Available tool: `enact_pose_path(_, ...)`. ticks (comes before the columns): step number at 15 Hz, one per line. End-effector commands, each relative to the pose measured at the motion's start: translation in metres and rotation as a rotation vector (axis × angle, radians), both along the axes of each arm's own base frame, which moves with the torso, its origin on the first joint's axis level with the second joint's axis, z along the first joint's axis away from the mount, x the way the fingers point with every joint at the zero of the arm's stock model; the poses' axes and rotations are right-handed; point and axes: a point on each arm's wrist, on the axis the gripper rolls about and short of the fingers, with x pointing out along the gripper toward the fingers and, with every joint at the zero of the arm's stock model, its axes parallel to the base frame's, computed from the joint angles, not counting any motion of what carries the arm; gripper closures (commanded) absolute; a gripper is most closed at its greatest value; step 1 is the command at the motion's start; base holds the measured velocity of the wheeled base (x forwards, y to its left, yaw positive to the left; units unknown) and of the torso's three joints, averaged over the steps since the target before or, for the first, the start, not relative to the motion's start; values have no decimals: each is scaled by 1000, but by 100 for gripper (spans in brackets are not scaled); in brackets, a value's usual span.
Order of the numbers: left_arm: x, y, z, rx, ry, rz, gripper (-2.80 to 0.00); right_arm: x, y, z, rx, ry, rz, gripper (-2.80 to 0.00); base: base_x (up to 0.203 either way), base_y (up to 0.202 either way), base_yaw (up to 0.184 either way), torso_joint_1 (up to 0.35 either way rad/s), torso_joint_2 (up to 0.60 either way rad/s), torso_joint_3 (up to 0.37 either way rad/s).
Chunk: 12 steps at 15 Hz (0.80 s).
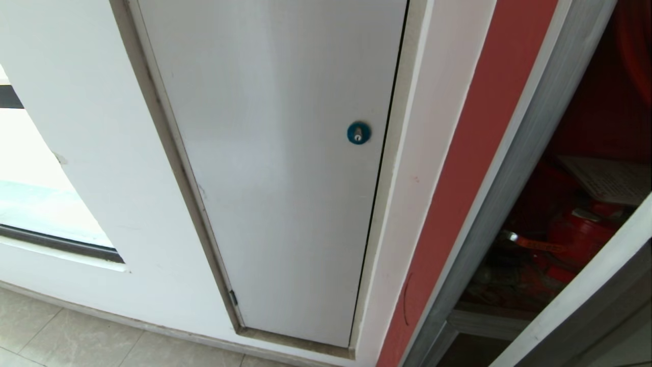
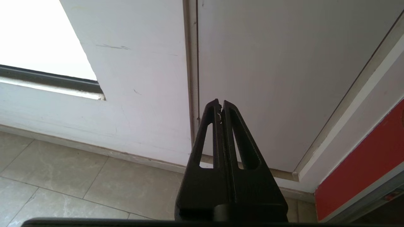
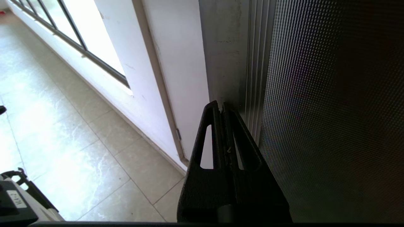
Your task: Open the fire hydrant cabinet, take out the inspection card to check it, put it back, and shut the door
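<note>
From my head camera I'm looking at the white panel [image 1: 285,173] with its round blue lock [image 1: 358,133], and I place everything from it. To its right, past a white strip and a red band of wall, the fire hydrant cabinet [image 1: 514,168] stands open, its silver frame slanting down. Inside, the inspection card [image 1: 608,178] lies pale and flat above the red valve [image 1: 580,232]. The edge of the door [image 1: 586,290] cuts across the lower right corner, swung away from the cabinet. Neither arm shows here. On my left wrist camera, the left gripper [image 2: 221,105] has its fingers pressed together, empty, pointing at the foot of that white panel. On my right wrist camera, the right gripper [image 3: 221,107] is likewise closed and empty, its tips just beside the door's silver frame [image 3: 227,53], with the dark ribbed glass [image 3: 331,110] alongside.
</note>
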Motion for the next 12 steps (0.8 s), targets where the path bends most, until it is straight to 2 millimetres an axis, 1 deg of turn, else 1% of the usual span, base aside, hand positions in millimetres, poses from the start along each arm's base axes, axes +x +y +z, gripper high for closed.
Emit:
enact_pose_path(1,0,0,0,-1,2,1,0,18,0,-1,0,38,-3,0,0,0,0,0,0,0)
enact_pose_path(10,0,0,0,-1,1,1,0,76,-1,8,-1,75,-42,0,0,0,0,0,0,0)
enact_pose_path(12,0,0,0,-1,1,1,0,87,-1,7,-1,83,-46,0,0,0,0,0,0,0)
